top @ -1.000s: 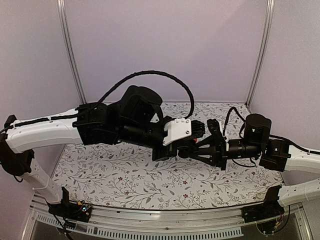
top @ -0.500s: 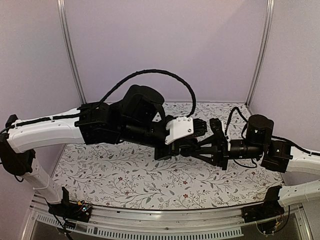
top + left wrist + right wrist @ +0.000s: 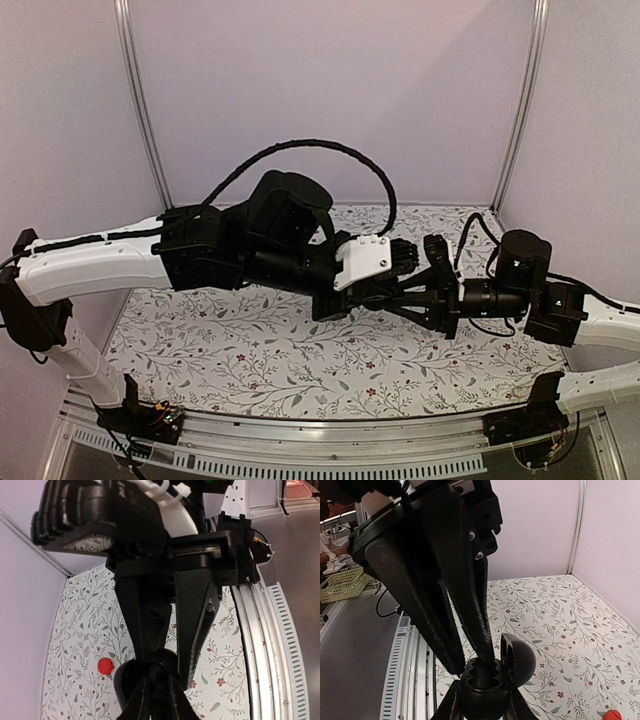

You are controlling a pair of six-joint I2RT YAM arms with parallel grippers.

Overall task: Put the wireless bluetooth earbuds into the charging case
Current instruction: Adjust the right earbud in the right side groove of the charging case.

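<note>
Right wrist view: right gripper (image 3: pixel 484 702) clamps the open case (image 3: pixel 490 687).
The left gripper (image 3: pixel 480 665) dips into it, grip unclear, earbud hidden; best lower straight and release gently.

No lettering, label, brand mark or number can be read in any view, whether on the white plastic cover plate (image 3: pixel 362 260) at centre frame, the glossy black oval charging case (image 3: pixel 480 695), the small flat red disc (image 3: pixel 105 665) or the flower-printed tabletop (image 3: pixel 250 350).

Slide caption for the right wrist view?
Right gripper holds the open charging case above the floral table, with the left gripper poised at its cavity.
</note>
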